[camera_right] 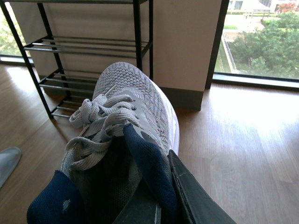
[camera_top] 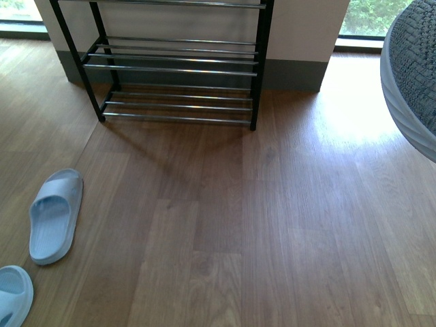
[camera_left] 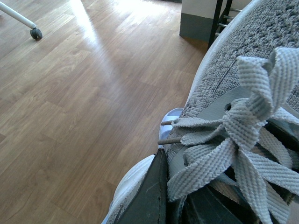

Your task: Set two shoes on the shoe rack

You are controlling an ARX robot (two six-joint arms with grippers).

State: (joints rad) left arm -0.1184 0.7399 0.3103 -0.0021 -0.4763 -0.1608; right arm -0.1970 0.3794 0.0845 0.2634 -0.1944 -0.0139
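Observation:
In the left wrist view a grey knit sneaker with flat grey laces fills the right of the frame, and my left gripper is shut on its collar. My right gripper is shut on a second grey sneaker, one dark finger outside its navy lining, toe towards the shoe rack. The front view shows the black-framed rack with chrome rods against the far wall. A raised grey sneaker toe shows at the right edge there. Neither gripper shows in the front view.
Two pale blue slides lie on the wood floor at the front left. A wall pillar with grey skirting stands behind and right of the rack. A caster wheel stands on the floor in the left wrist view.

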